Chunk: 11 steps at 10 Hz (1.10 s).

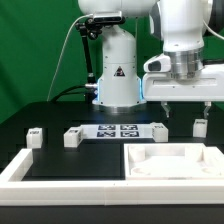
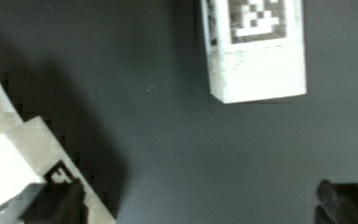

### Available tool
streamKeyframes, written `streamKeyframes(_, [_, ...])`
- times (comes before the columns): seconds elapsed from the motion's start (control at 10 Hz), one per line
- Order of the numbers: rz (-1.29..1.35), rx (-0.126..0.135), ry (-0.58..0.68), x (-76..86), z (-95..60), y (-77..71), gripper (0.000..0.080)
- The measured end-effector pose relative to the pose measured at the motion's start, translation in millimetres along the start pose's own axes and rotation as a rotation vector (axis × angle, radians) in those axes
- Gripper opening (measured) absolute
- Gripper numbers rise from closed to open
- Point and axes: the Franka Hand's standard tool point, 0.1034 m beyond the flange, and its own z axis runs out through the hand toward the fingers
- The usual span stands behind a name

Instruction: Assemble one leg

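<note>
Nearest the exterior camera, a large white tray-like part (image 1: 172,166) with raised rims lies on the black tabletop (image 1: 52,120), in front of the marker board (image 1: 118,130) and toward the exterior view's right of it. A white raised border (image 1: 14,172) runs in front of the board on the exterior view's left. Four small white legs stand in a rough row level with the marker board. The outer left leg (image 1: 35,136) and inner left leg (image 1: 72,137) are on the exterior view's left of the board, the inner one just beside it. The inner right leg (image 1: 158,130) sits at the board's right end, and the outer right leg (image 1: 200,127) is farther out on that side. The end effector (image 1: 185,106) hangs above the two right-hand legs, clear of both, jaws spread wide with nothing between them. In the wrist view the dark fingertips (image 2: 48,200) stand well apart over bare tabletop. One tagged leg (image 2: 259,55) lies ahead of them, untouched; which of the four it is cannot be told. The arm's white base (image 1: 117,75) stands behind the marker board.
</note>
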Motion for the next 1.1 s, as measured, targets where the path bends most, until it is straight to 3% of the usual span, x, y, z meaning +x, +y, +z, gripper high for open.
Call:
streamKeyframes(0.1, [-0.001, -0.025, -0.085, -9.5, 3.1, 0.4, 0.0649])
streamKeyframes(0.4, [-0.016, -0.051, -0.307, -24.5, 9.3, -3.8, 0.0649])
streamKeyframes(0.9, [-0.039, -0.062, -0.657, -33.0, 18.3, -17.4, 0.0649])
streamKeyframes(1.1, [-0.038, -0.065, -0.761, -30.4, 29.4, -26.3, 0.0649])
